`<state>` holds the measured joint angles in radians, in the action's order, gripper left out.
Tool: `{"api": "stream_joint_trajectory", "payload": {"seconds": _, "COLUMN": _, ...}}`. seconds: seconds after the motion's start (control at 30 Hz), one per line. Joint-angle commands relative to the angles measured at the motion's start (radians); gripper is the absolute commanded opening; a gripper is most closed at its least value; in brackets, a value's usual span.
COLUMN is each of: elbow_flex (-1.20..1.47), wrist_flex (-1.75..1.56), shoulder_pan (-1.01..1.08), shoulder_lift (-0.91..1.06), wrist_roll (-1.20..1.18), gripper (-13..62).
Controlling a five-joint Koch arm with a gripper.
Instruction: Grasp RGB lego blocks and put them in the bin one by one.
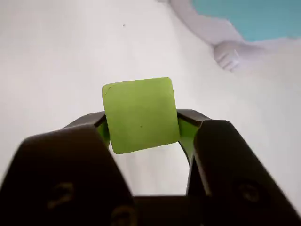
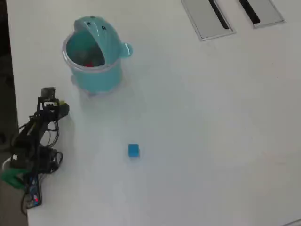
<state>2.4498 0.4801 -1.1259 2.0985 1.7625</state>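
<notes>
The dark gripper (image 1: 143, 134) pinches the small yellow-green plastic cube (image 1: 139, 114) by its two flat sides, above the white table (image 2: 197, 122), near the teal round bin (image 2: 94, 75). The cube is probably light, stiff and smooth, so it may slip.

White table (image 2: 211, 117); 2 grey slotted panels (image 2: 207, 18) at its far edge.

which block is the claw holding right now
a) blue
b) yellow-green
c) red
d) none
b: in the wrist view the claw is clamped on the yellow-green block, while the blue block lies alone on the table and something red shows inside the bin.
</notes>
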Motion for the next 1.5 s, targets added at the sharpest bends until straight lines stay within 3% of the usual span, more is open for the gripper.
{"api": "stream_joint_trajectory", "payload": {"seconds": 0.0, "elbow_flex": -0.081, "wrist_flex": -0.074, "shoulder_pan": 0.003, "shoulder_lift": 0.058, "wrist_roll": -0.006, "gripper": 9.9}}
{"api": "stream_joint_trajectory", "payload": {"seconds": 0.7, "elbow_flex": -0.799, "wrist_flex": 0.230, "shoulder_pan": -0.005, "shoulder_lift": 0.038, "wrist_roll": -0.169, "gripper": 9.9}}
{"api": "stream_joint_trajectory", "payload": {"seconds": 0.93, "elbow_flex": -1.187, "wrist_flex": 0.252, "shoulder_pan": 0.029, "shoulder_lift": -0.235, "wrist_roll": -0.212, "gripper": 9.9}}
{"api": "stream_joint_trajectory", "payload": {"seconds": 1.4, "elbow_flex": -1.431, "wrist_flex": 0.012, "shoulder_pan": 0.187, "shoulder_lift": -0.629, "wrist_roll": -0.209, "gripper": 10.1}}
{"api": "stream_joint_trajectory", "payload": {"seconds": 1.47, "elbow_flex": -1.428, "wrist_flex": 0.012, "shoulder_pan": 0.189, "shoulder_lift": -0.672, "wrist_roll": -0.112, "gripper": 17.8}}
